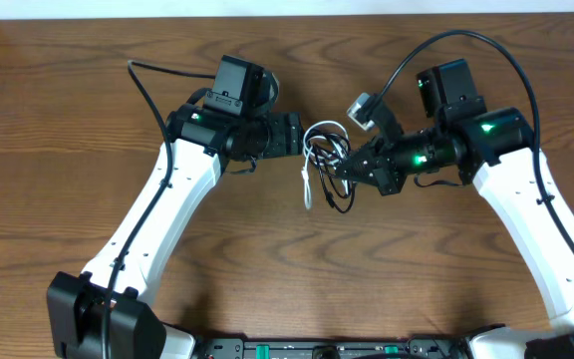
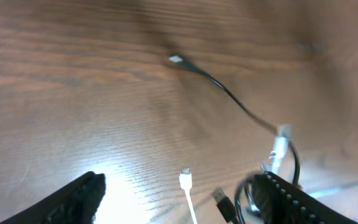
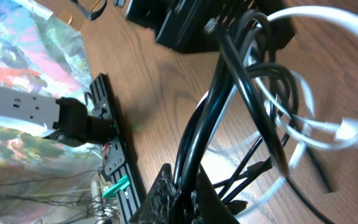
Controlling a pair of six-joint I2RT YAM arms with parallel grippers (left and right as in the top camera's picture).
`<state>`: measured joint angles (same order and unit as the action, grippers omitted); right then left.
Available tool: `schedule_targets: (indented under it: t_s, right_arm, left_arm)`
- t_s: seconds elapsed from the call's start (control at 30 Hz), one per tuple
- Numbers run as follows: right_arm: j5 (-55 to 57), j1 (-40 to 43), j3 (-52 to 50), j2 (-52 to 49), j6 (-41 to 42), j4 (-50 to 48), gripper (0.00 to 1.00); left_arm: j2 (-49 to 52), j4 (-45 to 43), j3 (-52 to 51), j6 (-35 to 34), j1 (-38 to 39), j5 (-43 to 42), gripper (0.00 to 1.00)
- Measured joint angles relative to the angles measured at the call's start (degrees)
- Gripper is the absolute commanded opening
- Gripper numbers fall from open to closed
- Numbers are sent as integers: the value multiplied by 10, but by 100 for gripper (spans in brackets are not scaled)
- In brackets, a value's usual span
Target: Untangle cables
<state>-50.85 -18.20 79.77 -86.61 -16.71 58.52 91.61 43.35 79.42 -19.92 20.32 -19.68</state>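
Note:
The white cable (image 1: 319,140) and black cable (image 1: 341,189) hang knotted together above the table's middle. My right gripper (image 1: 340,168) is shut on black cable strands; in the right wrist view these strands (image 3: 213,118) rise from the gripper (image 3: 188,196), and white cable loops (image 3: 303,118) lie behind them. My left gripper (image 1: 301,136) stands just left of the tangle, open and holding nothing. Between its fingers (image 2: 73,199) in the left wrist view hang a white plug (image 2: 185,180) and a black USB plug (image 2: 222,200) above the wood. A black cable end (image 2: 176,60) stretches farther off.
Thick black arm cables arc over the table at the back left (image 1: 152,95) and back right (image 1: 466,38). A black rail (image 3: 114,155) and shiny coloured sheeting (image 3: 23,62) sit beyond the table edge in the right wrist view.

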Motion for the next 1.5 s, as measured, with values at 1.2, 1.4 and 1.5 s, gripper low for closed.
schedule_targets:
  t_s: [1.2, 1.4, 1.5]
  right_arm:
    - [-17, 31, 0, 0, 2, 4, 1]
    - [-4, 35, 0, 0, 26, -8, 1]
    - [96, 40, 0, 0, 114, -13, 1]
  left_arm:
    - [91, -229, -12, 163, 1, -342, 39]
    - [96, -254, -12, 127, 2, -311, 7]
    - [96, -253, -12, 94, 3, -261, 8]
